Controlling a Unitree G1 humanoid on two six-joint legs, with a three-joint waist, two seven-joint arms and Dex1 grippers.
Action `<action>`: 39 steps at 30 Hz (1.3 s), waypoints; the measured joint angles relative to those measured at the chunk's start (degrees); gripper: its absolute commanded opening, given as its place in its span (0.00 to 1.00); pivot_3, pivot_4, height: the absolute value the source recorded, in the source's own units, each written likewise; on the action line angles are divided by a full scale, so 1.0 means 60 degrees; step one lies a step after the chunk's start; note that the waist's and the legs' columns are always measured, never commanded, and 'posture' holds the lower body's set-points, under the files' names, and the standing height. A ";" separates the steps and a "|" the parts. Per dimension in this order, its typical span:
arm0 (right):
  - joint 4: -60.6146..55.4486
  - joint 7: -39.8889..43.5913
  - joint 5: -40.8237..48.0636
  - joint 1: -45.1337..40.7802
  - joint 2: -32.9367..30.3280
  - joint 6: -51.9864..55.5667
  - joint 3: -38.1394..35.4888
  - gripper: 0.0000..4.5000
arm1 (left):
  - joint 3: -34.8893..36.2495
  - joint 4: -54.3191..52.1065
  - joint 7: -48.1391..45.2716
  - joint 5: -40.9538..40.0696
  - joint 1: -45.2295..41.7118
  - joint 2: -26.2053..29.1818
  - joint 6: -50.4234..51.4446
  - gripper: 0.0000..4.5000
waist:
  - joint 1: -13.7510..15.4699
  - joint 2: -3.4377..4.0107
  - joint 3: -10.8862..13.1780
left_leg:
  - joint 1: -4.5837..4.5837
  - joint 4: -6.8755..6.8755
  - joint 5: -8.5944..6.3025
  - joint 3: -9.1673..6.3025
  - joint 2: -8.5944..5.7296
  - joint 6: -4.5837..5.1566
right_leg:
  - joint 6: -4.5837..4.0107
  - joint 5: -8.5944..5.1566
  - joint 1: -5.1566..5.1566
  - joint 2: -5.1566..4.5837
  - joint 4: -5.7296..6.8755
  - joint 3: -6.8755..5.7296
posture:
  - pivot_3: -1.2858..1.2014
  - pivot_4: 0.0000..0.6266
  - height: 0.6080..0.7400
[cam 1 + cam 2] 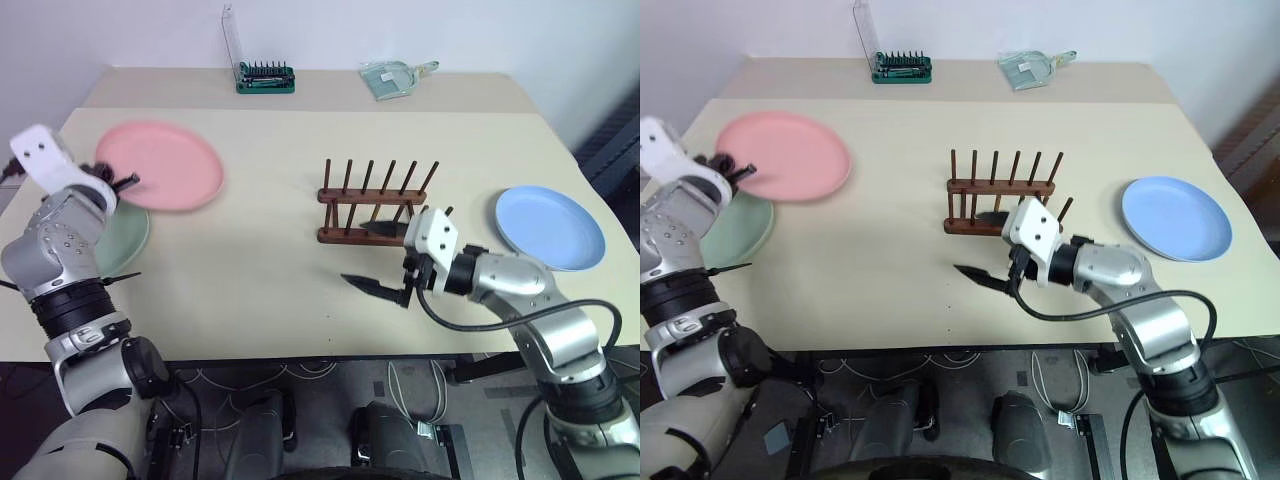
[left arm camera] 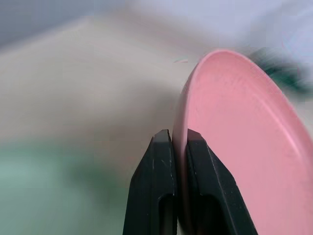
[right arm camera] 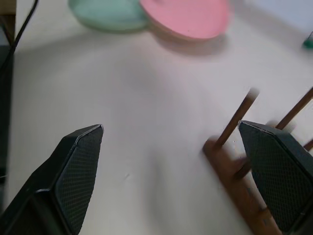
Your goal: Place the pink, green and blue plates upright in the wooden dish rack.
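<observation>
My left gripper (image 1: 128,181) is shut on the near rim of the pink plate (image 1: 165,165), which hangs lifted over the table's left side, above the green plate (image 1: 125,237). In the left wrist view the two black fingers (image 2: 154,186) pinch the pink plate's (image 2: 239,147) edge. The green plate lies flat on the table, partly under my left arm. At the right, the blue plate (image 1: 550,227) lies flat. The wooden dish rack (image 1: 375,200) stands in the middle with nothing in it. My right gripper (image 1: 385,258) hovers open just in front of the rack, its fingers (image 3: 73,166) wide apart.
A green-based screwdriver bit set (image 1: 265,78) and a pale green dustpan (image 1: 395,78) sit on the far table. The table's front edge (image 1: 300,355) runs well below both grippers in the eye views, with cables on the floor beyond it.
</observation>
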 measured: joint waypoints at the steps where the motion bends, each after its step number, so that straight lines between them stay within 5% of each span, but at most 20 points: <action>1: -0.0034 -0.0039 -0.0021 -0.0186 0.0001 0.0072 0.0033 1.00 | -0.0114 -0.0184 -0.0091 -0.0058 -0.0065 -0.0036 -0.0189 0.01 | -0.0007 0.0000 0.0000 | 0.0000 -0.0003 0.0000 0.0000 -0.0001 0.0000 | 0.0000 0.0000 0.0000 0.0000 0.0000 0.0000 | 0.52 0.24 0.97; 9: 0.1471 -0.1249 -0.2745 -0.3210 0.0549 -0.1035 0.1601 1.00 | -0.2479 -0.1240 -0.0680 -0.0092 -0.0610 -0.1215 -0.1090 0.01 | -0.0008 0.0001 0.0001 | -0.0012 0.0014 0.0001 0.0010 -0.0002 0.0002 | 0.0001 -0.0001 -0.0019 -0.0001 0.0017 0.0002 | 0.52 0.24 0.97; 20: 0.4149 -0.2205 -0.5694 -0.4078 0.1190 -0.3685 0.2802 1.00 | -0.3304 -0.2302 -0.0582 -0.0424 -0.0939 -0.2104 -0.1004 0.01 | -0.0048 0.0003 0.0002 | -0.0011 0.0015 0.0005 0.0017 0.0002 0.0000 | 0.0002 -0.0002 -0.0022 0.0002 0.0022 0.0004 | 0.52 0.24 0.97; 23: 0.4686 -0.2462 -0.6207 -0.4290 0.1311 -0.4270 0.2861 0.81 | -0.3492 -0.2635 -0.0625 -0.0608 -0.0936 -0.2204 -0.0809 0.00 | -0.0033 0.0004 0.0002 | -0.0010 0.0015 0.0005 0.0016 0.0002 0.0001 | 0.0002 -0.0002 -0.0020 0.0002 0.0021 0.0004 | 0.52 0.24 0.97; 30: 0.4997 -0.2568 -0.6762 -0.4319 0.1485 -0.4940 0.2847 0.01 | -0.3446 -0.2698 -0.0528 -0.0679 -0.0893 -0.2197 -0.0513 0.00 | -0.0057 0.0007 0.0004 | -0.0009 0.0015 0.0006 0.0016 0.0004 -0.0001 | 0.0002 -0.0002 -0.0022 0.0004 0.0022 0.0005 | 0.52 0.24 0.97; 36: 0.5101 -0.2550 -0.7071 -0.4316 0.1592 -0.5249 0.2851 0.01 | -0.3241 -0.2698 -0.0472 -0.0805 -0.0888 -0.2197 -0.0263 0.00 | -0.0048 0.0007 0.0004 | -0.0009 0.0014 0.0007 0.0016 0.0004 -0.0003 | 0.0002 -0.0003 -0.0020 0.0004 0.0021 0.0004 | 0.52 0.24 0.97; 37: 0.5101 -0.2553 -0.7137 -0.4316 0.1597 -0.5270 0.2851 0.00 | -0.3168 -0.2698 -0.0462 -0.0893 -0.0887 -0.2251 -0.0247 0.17 | -0.0044 0.0007 0.0004 | -0.0009 0.0014 0.0007 0.0016 0.0004 -0.0003 | 0.0001 -0.0003 -0.0020 0.0004 0.0021 0.0004 | 0.52 0.24 0.97; 39: 0.5096 -0.2558 -0.7180 -0.4316 0.1652 -0.5294 0.2845 0.00 | -0.2990 -0.2691 -0.0452 -0.1143 -0.0888 -0.2450 -0.0239 0.35 | -0.0038 0.0007 0.0004 | -0.0009 0.0014 0.0007 0.0015 0.0004 -0.0003 | 0.0002 -0.0003 -0.0016 0.0003 0.0019 0.0004 | 0.52 0.24 0.97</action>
